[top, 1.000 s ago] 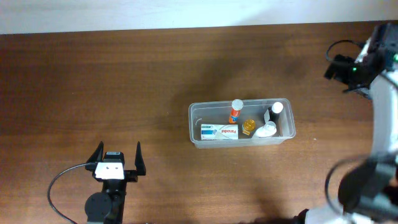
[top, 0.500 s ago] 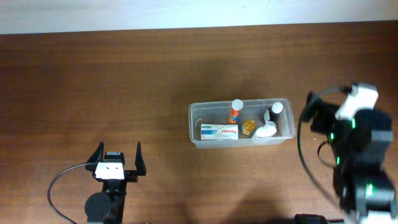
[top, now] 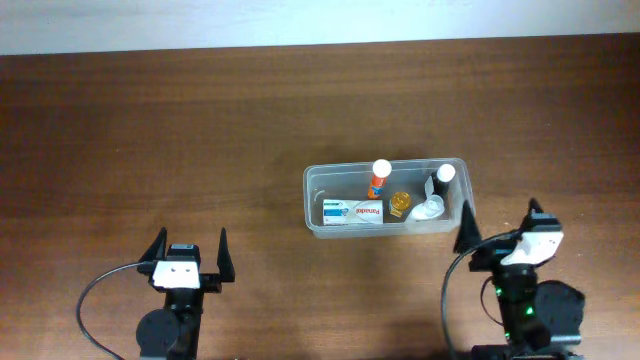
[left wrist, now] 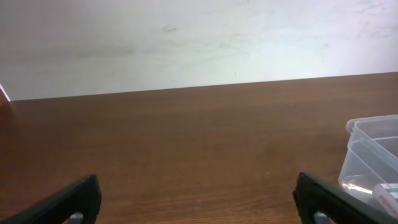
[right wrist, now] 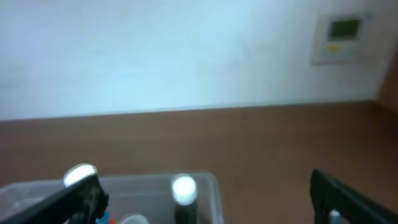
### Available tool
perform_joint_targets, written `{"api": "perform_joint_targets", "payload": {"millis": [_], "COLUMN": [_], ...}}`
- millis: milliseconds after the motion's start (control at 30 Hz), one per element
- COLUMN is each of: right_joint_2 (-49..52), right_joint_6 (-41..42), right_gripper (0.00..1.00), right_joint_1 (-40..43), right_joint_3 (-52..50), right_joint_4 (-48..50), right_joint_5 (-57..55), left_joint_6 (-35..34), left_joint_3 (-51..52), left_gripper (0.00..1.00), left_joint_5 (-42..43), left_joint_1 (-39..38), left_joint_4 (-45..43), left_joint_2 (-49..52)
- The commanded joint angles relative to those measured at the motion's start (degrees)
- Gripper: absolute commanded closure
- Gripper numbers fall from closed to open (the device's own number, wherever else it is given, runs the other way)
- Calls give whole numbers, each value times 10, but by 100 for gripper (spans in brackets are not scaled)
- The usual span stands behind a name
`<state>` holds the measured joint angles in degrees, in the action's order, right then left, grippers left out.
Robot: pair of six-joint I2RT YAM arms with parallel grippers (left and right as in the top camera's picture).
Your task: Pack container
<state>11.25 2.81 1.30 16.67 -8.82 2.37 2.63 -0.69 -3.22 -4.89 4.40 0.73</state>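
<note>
The clear plastic container (top: 312, 188) stands right of the table's middle. In it are an orange bottle with a white cap (top: 379, 178), a small amber bottle (top: 400, 204), a dark bottle with a white cap (top: 441, 180), a white bottle (top: 428, 209) and a white box (top: 353, 212). My left gripper (top: 188, 251) is open and empty at the front left; its wrist view (left wrist: 199, 202) shows the container's corner (left wrist: 367, 155). My right gripper (top: 498, 223) is open and empty just in front of the container's right end; its wrist view (right wrist: 205, 199) shows the dark bottle (right wrist: 184, 194).
The brown wooden table (top: 200, 130) runs to a white wall at the back (top: 300, 20). A wall panel (right wrist: 341, 36) shows in the right wrist view. Cables loop beside both grippers at the front edge.
My right arm has swung from the far right rear to the front right, and now is still moving above the table with its open gripper facing the container. The left arm has not moved.
</note>
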Motion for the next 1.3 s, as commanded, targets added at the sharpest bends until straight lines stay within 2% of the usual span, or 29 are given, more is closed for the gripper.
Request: {"api": "perform_joint_targets", "payload": {"millis": [0, 333, 500, 600, 1267], "right_joint_2": [-39, -111, -111, -111, -111], "right_joint_6": [-51, -60, -58, -58, -58], "right_gripper": [2, 2, 2, 2, 2], "right_joint_1": [-24, -32, -32, -32, -32], "right_joint_3": [-48, -123, -143, -147, -147], "right_joint_4": [37, 44, 43, 12, 13], "right_joint_5": [53, 56, 56, 56, 56], "left_joint_6": [9, 9, 9, 9, 9], "left_joint_3": [2, 2, 2, 2, 2], "left_gripper": [1, 1, 1, 1, 1], "left_joint_5": [5, 5, 5, 5, 5], "left_joint_1": [3, 3, 3, 3, 3], "left_joint_4": [2, 2, 2, 2, 2], "left_joint_2": [-4, -4, -4, -4, -4]}}
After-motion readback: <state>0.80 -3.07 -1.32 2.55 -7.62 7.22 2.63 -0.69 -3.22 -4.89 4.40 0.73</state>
